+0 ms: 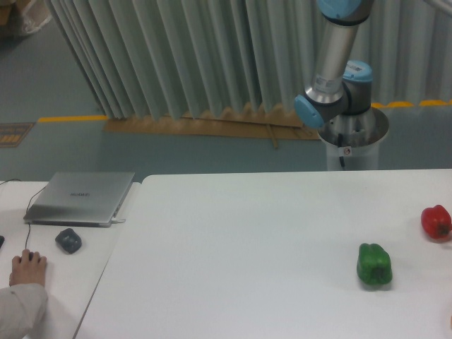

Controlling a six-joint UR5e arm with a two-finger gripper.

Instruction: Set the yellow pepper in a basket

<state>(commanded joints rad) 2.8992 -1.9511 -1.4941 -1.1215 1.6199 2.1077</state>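
The yellow pepper is out of view, and so is the basket. My gripper is also outside the picture; only the arm's base and lower links (337, 78) show at the back right, behind the table. On the white table (240, 240) lie a green pepper (374, 265) toward the right front and a red pepper (436, 222) at the right edge.
A closed silver laptop (80, 197) and a dark grey lump (68, 240) lie on the side table at left. A person's hand (27, 268) rests at the lower left corner. Grey curtains hang behind.
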